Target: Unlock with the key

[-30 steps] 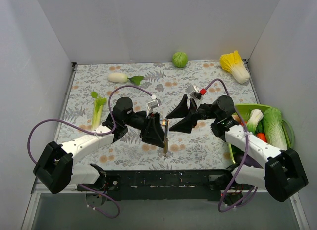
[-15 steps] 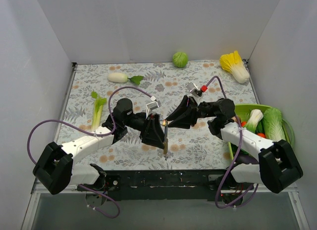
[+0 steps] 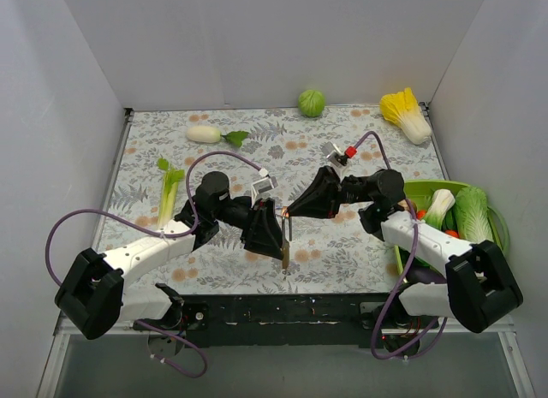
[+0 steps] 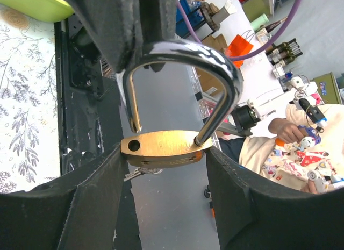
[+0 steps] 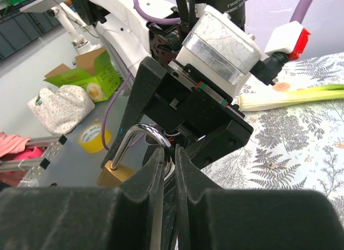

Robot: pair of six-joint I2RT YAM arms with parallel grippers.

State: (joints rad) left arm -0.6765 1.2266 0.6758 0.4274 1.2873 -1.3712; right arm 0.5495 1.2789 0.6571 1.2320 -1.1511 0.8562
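Observation:
A brass padlock (image 4: 161, 148) sits crosswise between my left gripper's (image 4: 164, 152) fingers, which are shut on its body. Its steel shackle (image 4: 185, 50) arches upward; the left leg ends just above an open hole in the body. A small silver key (image 4: 137, 173) sticks out beneath the body. In the right wrist view my right gripper (image 5: 169, 156) is shut on the top of the shackle (image 5: 141, 133), with the brass body (image 5: 115, 173) below. From above, both grippers meet at the padlock (image 3: 285, 244) over the table's near middle.
A green cabbage (image 3: 312, 102), a yellow napa cabbage (image 3: 407, 114), a white radish (image 3: 205, 133) and a leek (image 3: 169, 188) lie on the patterned cloth. A green bowl (image 3: 425, 187) of vegetables stands at the right. The table's front edge is just below the padlock.
My right gripper has closed its wide-open fingers on the shackle. The left arm and padlock have stayed put.

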